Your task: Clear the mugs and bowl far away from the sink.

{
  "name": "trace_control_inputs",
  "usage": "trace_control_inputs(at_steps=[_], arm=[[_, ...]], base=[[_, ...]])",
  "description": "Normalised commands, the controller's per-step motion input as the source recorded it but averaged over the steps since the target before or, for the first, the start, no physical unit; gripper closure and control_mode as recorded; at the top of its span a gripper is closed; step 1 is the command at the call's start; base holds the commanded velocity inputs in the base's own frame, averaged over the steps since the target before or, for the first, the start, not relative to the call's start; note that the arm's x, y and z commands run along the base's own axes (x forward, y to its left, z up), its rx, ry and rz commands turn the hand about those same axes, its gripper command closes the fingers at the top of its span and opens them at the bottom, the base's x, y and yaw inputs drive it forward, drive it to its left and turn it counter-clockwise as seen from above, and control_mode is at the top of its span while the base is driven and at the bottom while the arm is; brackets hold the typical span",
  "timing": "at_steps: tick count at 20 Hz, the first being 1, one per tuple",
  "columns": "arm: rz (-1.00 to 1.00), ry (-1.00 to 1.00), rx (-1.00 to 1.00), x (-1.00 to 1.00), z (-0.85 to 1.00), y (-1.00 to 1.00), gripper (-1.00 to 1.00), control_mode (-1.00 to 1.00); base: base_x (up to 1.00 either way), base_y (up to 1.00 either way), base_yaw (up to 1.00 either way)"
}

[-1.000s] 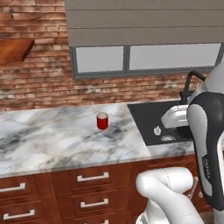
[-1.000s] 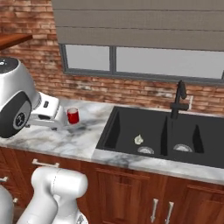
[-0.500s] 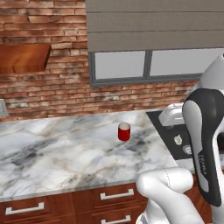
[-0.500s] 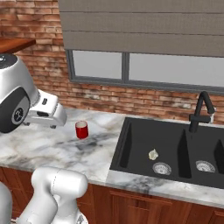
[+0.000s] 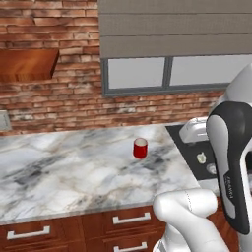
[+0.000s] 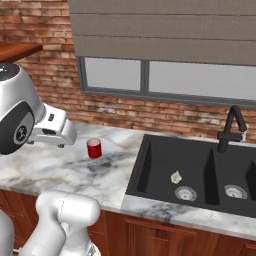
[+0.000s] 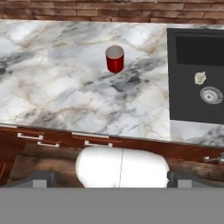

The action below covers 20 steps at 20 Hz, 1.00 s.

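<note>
A red mug (image 6: 94, 148) stands upright on the marble counter (image 6: 45, 167), a short way left of the black sink (image 6: 165, 162). The left base view has the mug (image 5: 140, 148) near the counter's middle, and the hand view has the mug (image 7: 115, 58) left of the sink (image 7: 192, 57). My gripper (image 7: 110, 178) is open and empty, its fingertips (image 7: 41, 177) spread wide, hovering high over the counter's front edge and well short of the mug. The bowl is out of view.
A small pale scrap (image 6: 175, 177) lies in the sink's left basin by a steel drain (image 6: 185, 192). The black faucet (image 6: 231, 127) rises behind the sink. Brick wall and a window back the counter; wooden drawers (image 5: 130, 219) run below it, and a wooden shelf (image 5: 27, 64) hangs upper left.
The base has driven left along the counter, so the whole scene slid right in both base views. The red mug has stayed put on the counter and the gripper stays open.
</note>
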Motion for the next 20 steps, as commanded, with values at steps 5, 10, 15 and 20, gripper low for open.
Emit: trace_control_inputs(at_steps=[5,10,15,20], arm=[[0.05,0.02,0.0,0.14,-0.05,0.0,-1.0,-1.0],[0.07,0.16,-0.01,0.6,-0.19,0.02,-1.0,-1.0],[0.0,0.18,-0.01,0.56,-0.37,0.18,-1.0,-1.0],[0.0,0.05,0.0,0.24,-0.44,0.05,-1.0,-1.0]], base=[[0.54,0.0,0.22],[0.0,0.0,0.0],[0.0,0.0,0.0],[0.0,0.0,0.0]])
